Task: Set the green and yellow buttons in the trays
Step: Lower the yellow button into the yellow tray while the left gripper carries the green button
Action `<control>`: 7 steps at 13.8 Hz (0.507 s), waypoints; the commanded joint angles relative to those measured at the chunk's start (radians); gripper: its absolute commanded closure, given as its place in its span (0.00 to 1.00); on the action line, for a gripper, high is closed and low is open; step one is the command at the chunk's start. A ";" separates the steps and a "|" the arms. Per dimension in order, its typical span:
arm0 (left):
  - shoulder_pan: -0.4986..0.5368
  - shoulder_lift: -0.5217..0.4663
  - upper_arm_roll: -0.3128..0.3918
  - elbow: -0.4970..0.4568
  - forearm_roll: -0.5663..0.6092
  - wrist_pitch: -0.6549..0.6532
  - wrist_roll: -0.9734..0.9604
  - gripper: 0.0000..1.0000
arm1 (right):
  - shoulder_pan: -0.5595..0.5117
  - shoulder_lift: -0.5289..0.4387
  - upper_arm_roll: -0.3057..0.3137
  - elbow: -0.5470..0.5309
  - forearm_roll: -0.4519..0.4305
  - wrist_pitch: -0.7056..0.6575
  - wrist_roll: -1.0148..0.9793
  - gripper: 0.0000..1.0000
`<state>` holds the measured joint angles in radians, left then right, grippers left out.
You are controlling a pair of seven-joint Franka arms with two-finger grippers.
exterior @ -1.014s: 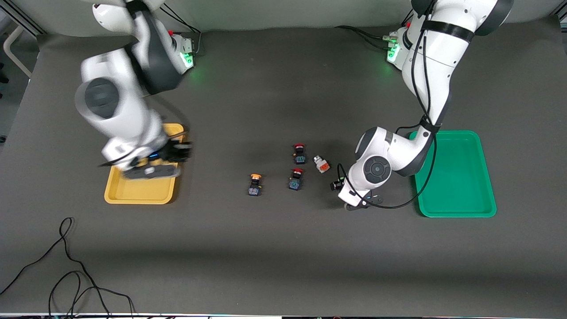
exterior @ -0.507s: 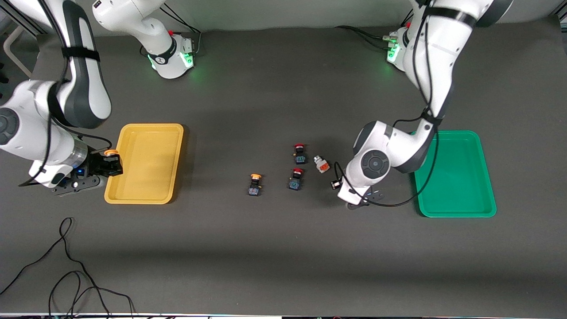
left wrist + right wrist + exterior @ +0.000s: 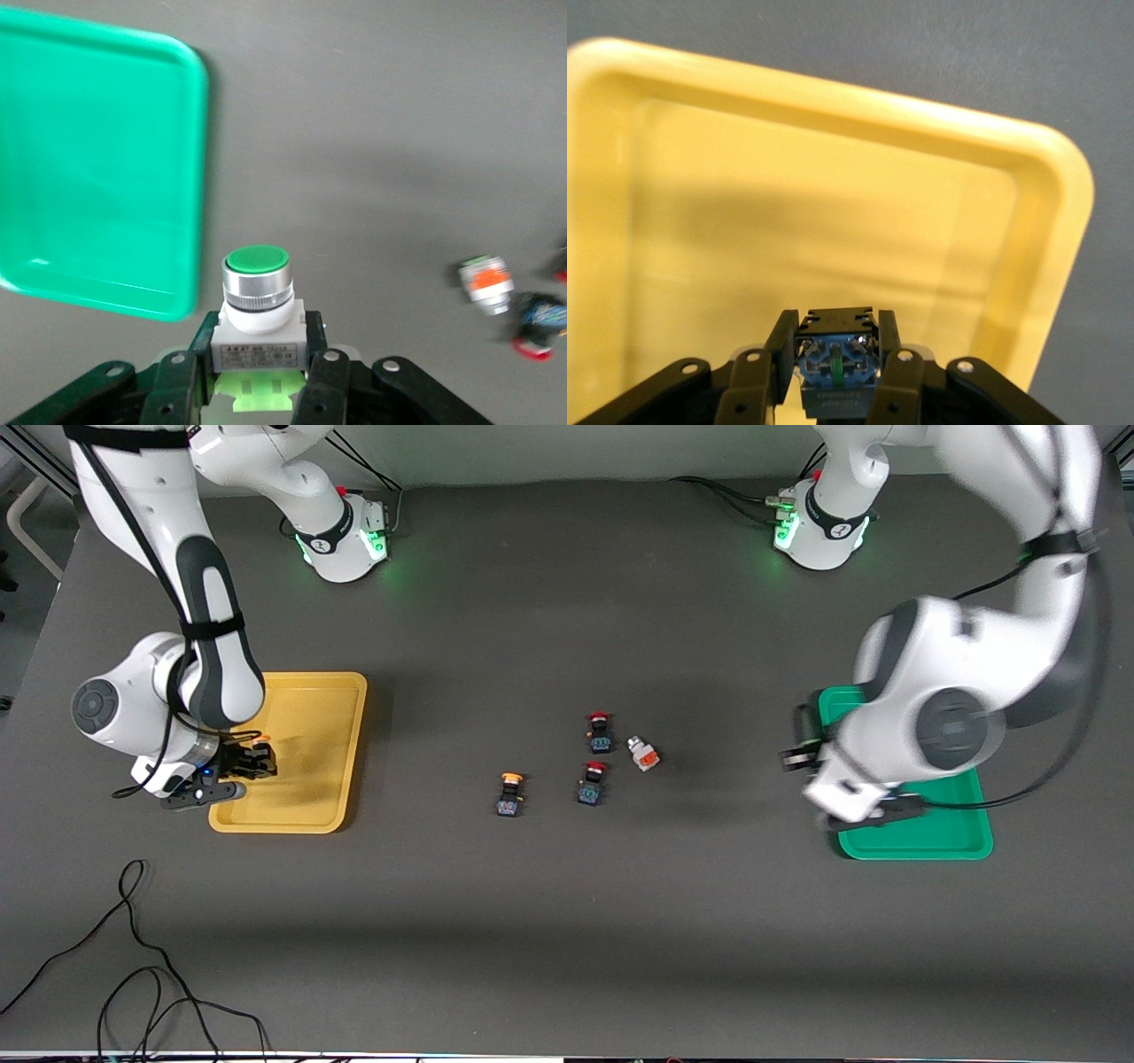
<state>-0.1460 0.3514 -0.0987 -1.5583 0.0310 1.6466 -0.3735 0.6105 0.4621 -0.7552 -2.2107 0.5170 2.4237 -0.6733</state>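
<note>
My right gripper [image 3: 252, 762] is shut on a yellow-capped button [image 3: 835, 359] with a black-blue body. It holds it just above the yellow tray [image 3: 310, 726], near the tray's rim on the right arm's end of the table. The tray fills the right wrist view [image 3: 833, 204]. My left gripper [image 3: 791, 759] is shut on the green button [image 3: 257, 288], a round green cap on a white-silver body. It holds it over the mat beside the green tray [image 3: 957, 824], which also shows in the left wrist view [image 3: 89, 159]. A second yellow-capped button [image 3: 509, 793] stands mid-table.
Two red-capped black-blue buttons [image 3: 600, 731] [image 3: 592, 782] and a white-silver button with an orange face [image 3: 643, 754] stand mid-table beside the yellow-capped one. A black cable [image 3: 133, 957] loops on the mat near the front camera, at the right arm's end.
My left arm has lifted away from the button cluster and swung to the green tray's edge. My right gripper has moved with its button from outside the yellow tray's rim to over the tray.
</note>
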 commanded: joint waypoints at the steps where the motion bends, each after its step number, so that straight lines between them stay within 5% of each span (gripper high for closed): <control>1: 0.092 -0.020 -0.006 -0.019 0.050 -0.024 0.193 1.00 | -0.005 0.030 -0.003 0.022 0.067 0.005 -0.060 0.61; 3: 0.166 -0.017 -0.006 -0.034 0.052 0.001 0.321 1.00 | -0.005 0.041 -0.003 0.042 0.067 -0.006 -0.049 0.02; 7: 0.262 -0.015 -0.006 -0.118 0.084 0.123 0.458 1.00 | 0.015 0.006 -0.036 0.124 0.051 -0.170 -0.026 0.00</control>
<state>0.0843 0.3495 -0.0947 -1.6162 0.0890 1.7081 0.0317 0.6105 0.4941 -0.7580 -2.1416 0.5545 2.3584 -0.6981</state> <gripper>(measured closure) 0.590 0.159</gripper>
